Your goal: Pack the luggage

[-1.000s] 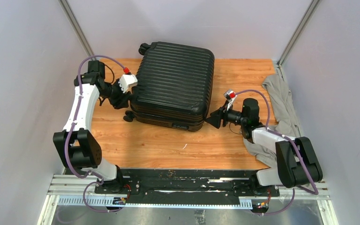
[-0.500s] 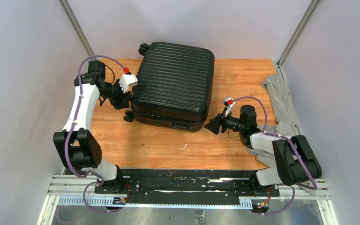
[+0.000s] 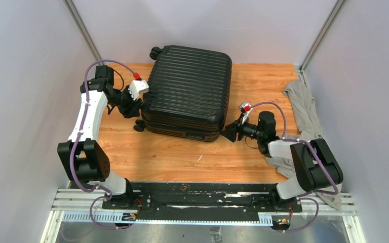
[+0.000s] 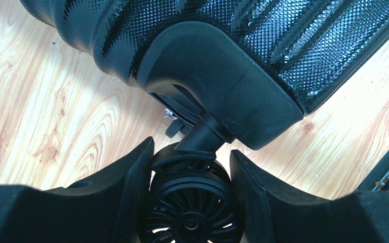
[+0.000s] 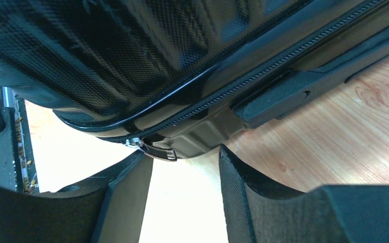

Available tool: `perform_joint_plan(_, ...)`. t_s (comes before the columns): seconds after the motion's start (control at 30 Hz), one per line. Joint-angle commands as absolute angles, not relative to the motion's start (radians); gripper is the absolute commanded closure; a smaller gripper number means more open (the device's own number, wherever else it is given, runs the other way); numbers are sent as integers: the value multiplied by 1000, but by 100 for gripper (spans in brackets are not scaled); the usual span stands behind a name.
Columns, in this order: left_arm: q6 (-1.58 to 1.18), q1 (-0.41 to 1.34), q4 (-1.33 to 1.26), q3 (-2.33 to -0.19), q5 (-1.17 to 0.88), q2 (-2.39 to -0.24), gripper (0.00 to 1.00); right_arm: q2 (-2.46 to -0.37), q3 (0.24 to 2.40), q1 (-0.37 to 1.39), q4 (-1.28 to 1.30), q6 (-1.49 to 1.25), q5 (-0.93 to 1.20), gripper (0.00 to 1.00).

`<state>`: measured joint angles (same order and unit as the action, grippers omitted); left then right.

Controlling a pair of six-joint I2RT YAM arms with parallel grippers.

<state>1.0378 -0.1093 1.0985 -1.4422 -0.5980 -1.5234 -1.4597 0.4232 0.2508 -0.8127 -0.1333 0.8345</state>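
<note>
Judging by the shut shells, packing is hardly begun — the luggage (image 3: 190, 88) is laid flat at the middle-back of the table (image 3: 182, 157), while a grey garment (image 3: 304, 106) is left outside it at the right edge. One wheel (image 4: 192, 215) is clamped by the left gripper (image 4: 191, 152); the right gripper (image 5: 182, 152) is held agape just short of the zipper pull (image 5: 154, 150), nothing gripped. The interior is hidden, and the zip's extent cannot be told.

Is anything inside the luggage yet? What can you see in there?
Nothing shows: the luggage lies shut, its zipper closed along the edge in view, so the inside is hidden. A grey cloth lies outside it, at the table's right edge.
</note>
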Motion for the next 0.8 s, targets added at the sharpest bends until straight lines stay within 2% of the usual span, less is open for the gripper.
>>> perform_joint_plan(0.0,1030,-89,1092,-1490,-674,-1510,100,-1469,429,262,-952,-122,904,48)
perform_joint_plan(0.13,1029,-83,1092,-1488,-667,-1509,100,-1479,418,261,-1020,-161,933,60)
perform_joint_plan(0.3,1023,-79,1092,-1487,-666,-1505,100,-1445,393,261,-1072,-217,953,86)
perform_joint_plan(0.43,1015,-71,1093,-1489,-660,-1504,100,-1408,387,264,-1050,-244,953,99)
perform_joint_plan(0.63,995,-67,1092,-1490,-657,-1497,100,-1347,363,293,-990,-251,915,100)
perform_joint_plan(0.77,962,-56,1091,-1486,-666,-1487,100,-1286,353,387,-847,-199,796,100)
